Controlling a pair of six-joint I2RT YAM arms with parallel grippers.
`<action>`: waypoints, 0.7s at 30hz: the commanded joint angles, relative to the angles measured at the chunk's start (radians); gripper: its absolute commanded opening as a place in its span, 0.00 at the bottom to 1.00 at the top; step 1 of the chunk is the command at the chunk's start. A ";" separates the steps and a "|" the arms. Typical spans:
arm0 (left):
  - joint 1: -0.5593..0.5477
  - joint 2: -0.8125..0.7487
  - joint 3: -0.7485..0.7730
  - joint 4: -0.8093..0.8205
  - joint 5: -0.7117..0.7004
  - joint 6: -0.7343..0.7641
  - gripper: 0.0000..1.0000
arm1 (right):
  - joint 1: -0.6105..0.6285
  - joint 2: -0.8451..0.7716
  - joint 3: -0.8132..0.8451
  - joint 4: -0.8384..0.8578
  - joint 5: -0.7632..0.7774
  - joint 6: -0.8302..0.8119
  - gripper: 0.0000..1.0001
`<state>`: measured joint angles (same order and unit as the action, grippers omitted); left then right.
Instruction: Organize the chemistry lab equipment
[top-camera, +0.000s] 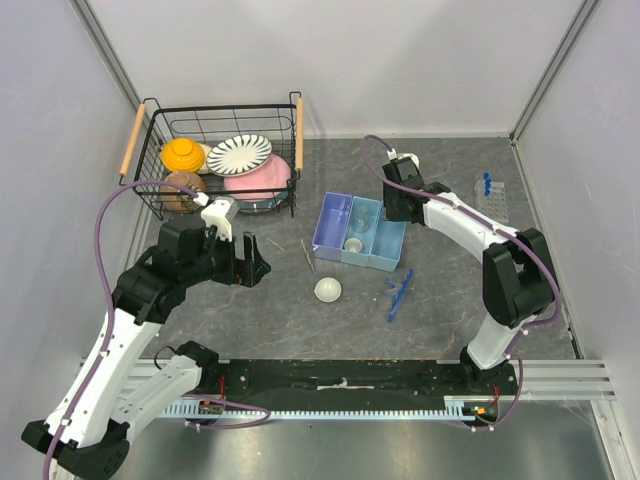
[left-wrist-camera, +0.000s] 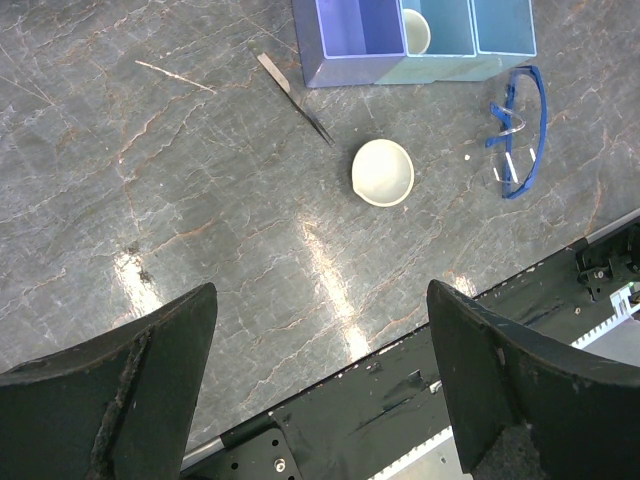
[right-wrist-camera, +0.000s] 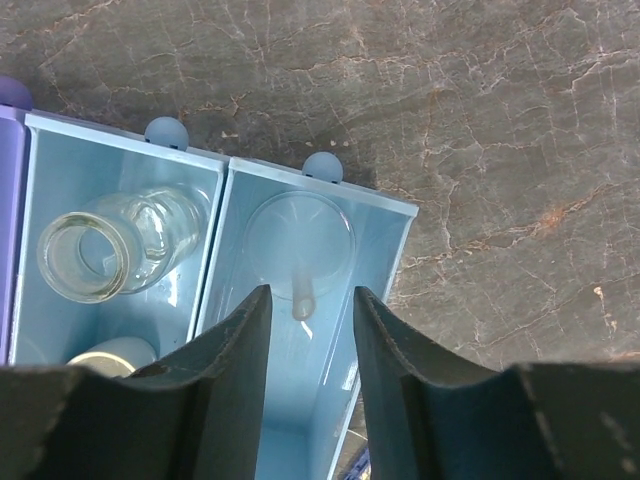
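Left gripper (left-wrist-camera: 320, 300) fingers wide apart over the gray table, white dish (left-wrist-camera: 383, 172) mid-frame, thin spatula (left-wrist-camera: 295, 98) just upper left, right gripper (right-wrist-camera: 310, 295) fingers a little apart, holding nothing, over a clear funnel (right-wrist-camera: 298, 240) in the blue box (right-wrist-camera: 370, 197), wire basket (top-camera: 215, 112) upper left.

Bright, even light falls from overhead, leaving only soft shadows around the blue tray (top-camera: 358, 232). On the tabletop (left-wrist-camera: 200, 200) in front of the tray, white glare streaks shine. Over the tray, close black fingers (right-wrist-camera: 225, 390) look blurred and soft-edged.
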<state>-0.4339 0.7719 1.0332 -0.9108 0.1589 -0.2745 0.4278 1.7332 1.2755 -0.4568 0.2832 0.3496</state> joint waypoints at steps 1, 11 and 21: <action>0.000 -0.005 0.010 0.026 0.004 0.021 0.92 | -0.004 -0.055 0.027 -0.011 -0.021 -0.004 0.49; 0.000 -0.006 0.019 0.023 -0.004 0.020 0.92 | 0.080 -0.293 0.084 -0.224 -0.113 0.017 0.56; 0.000 -0.039 -0.024 0.050 0.019 -0.018 0.92 | 0.273 -0.471 -0.224 -0.070 -0.401 0.213 0.56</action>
<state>-0.4339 0.7567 1.0256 -0.9028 0.1600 -0.2752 0.6437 1.2827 1.1606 -0.5976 0.0193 0.4549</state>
